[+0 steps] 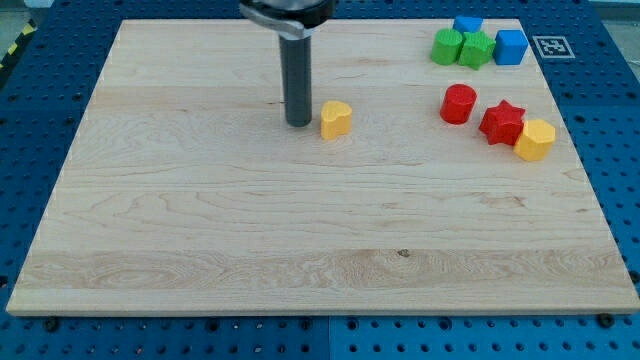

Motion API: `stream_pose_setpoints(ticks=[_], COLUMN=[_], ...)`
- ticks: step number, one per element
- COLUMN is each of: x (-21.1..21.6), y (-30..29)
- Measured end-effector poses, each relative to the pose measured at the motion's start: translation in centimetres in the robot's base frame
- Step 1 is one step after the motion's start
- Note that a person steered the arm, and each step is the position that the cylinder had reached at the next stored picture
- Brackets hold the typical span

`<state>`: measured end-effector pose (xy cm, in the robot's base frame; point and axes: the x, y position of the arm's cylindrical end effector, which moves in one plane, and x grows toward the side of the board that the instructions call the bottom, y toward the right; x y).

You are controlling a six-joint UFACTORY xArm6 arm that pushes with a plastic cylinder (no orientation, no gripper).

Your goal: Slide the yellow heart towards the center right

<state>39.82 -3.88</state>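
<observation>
You are looking at a wooden board point(200, 230) lying on a blue pegboard bench point(620, 150), and most of the board is bare wood. The arm comes down from the view's top as a dark rod point(297, 80), standing upright, with my tip point(298, 123) resting on the wood above the middle of the board. There is no claw on this rig, so nothing is open, shut or holding; the rod only pushes.

The yellow heart point(336, 119) sits just beside my tip, on its right in the view; a sliver of wood shows between them. It lies above the board's centre, well apart from the right edge, so the slide looks barely begun: nearly the whole run to the centre right is left, and the heart must also come down a little in the view.

Mind the cluster on that side: a red cylinder point(459, 104), a red star point(502, 122) and a yellow block point(535, 139). Green blocks point(463, 47) and blue blocks point(500, 42) sit in the top right corner, clear of the path.
</observation>
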Motion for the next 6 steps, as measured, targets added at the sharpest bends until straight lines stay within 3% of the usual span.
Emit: stream_pose_setpoints(ticks=[2, 5, 6], x=[0.5, 0.5, 0.2], y=[2.0, 12.8, 13.1])
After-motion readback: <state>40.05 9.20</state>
